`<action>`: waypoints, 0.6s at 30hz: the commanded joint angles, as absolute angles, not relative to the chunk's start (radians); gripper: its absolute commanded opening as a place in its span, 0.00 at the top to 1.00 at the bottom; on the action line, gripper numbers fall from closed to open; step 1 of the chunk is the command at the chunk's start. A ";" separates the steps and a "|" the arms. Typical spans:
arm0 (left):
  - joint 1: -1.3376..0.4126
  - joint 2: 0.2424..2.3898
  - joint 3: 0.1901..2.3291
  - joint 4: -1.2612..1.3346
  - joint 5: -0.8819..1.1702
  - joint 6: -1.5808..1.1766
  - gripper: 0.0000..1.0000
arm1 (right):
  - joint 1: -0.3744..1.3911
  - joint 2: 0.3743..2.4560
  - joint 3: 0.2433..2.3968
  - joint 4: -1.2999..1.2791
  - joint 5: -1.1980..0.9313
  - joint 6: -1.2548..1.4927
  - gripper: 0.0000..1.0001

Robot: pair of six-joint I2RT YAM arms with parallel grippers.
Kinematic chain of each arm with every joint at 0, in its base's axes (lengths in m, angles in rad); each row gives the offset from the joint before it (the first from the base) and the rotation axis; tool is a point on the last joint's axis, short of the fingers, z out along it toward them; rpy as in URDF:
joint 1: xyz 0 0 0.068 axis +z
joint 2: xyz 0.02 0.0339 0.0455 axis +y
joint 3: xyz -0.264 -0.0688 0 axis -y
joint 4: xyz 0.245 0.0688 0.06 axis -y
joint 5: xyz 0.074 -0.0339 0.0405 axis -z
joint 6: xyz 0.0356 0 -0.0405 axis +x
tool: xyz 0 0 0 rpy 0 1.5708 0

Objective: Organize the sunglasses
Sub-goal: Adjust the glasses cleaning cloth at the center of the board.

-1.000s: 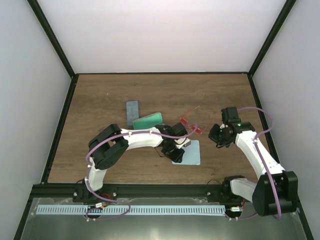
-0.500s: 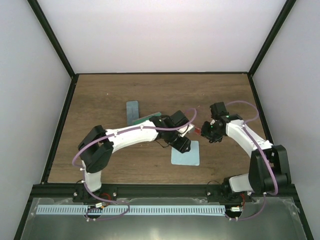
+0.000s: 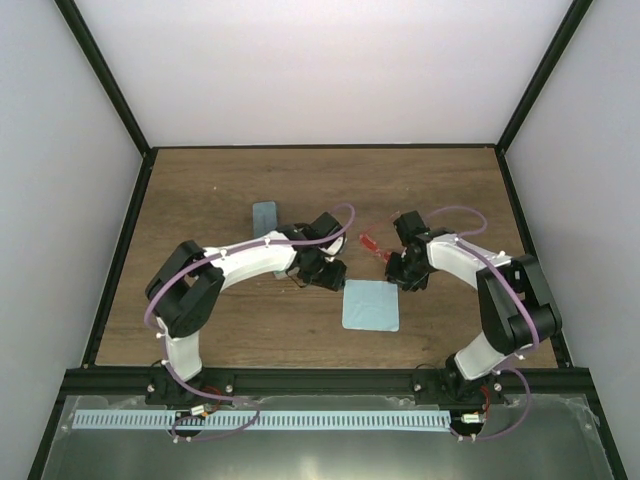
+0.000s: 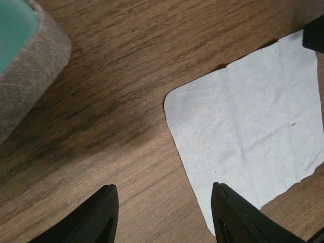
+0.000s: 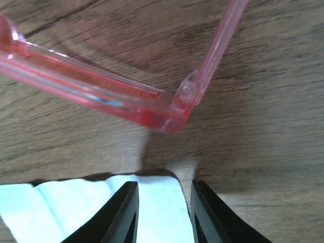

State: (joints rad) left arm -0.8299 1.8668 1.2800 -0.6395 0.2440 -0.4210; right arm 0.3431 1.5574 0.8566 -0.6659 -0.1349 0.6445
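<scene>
A second ago my left fingers [image 3: 328, 272] were pinched shut down on the light-blue cloth [image 3: 371, 305] and my right arm hung a little way off to the right. Since then both arms swung in to meet by the red sunglasses [image 3: 372, 245], both pairs of fingers opened, and now they have parted again. My left fingers have drawn back to the left. They stand about half open with nothing between them, over bare wood by the cloth's rounded corner, and the grey, teal-lined case [image 4: 30, 76] is just beside them. My right fingers [image 3: 405, 272] have come in close. They are open a narrow way and grip nothing, hovering over the cloth's far corner with the sunglasses just ahead of them.

The sunglasses lie on the tabletop [image 3: 200, 200] between my two arms, just beyond the cloth. One slender arm is swung out from the frame, so they are not folded. I judge that I have let go and am setting up afresh: the glasses are neither folded nor cased, so the main work remains.

The tabletop is dark wood-grain, flat and otherwise uncluttered. A second, grey-blue oblong case [image 3: 264, 214] lies farther back on the left. Plain white walls [image 3: 320, 70] close in three sides, with black frame posts [image 3: 105, 75] at the corners.
</scene>
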 commanded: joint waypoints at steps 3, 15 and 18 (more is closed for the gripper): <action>-0.834 1.820 1.245 -0.612 0.244 -0.423 0.49 | 0.354 1.605 0.904 -0.651 -0.085 0.660 0.73; -0.834 1.821 1.207 -0.603 0.233 -0.411 0.49 | 0.391 1.634 0.902 -0.661 -0.089 0.671 0.90; -0.834 1.826 1.204 -0.598 0.233 -0.410 0.49 | 0.400 1.631 0.894 -0.662 -0.095 0.678 0.96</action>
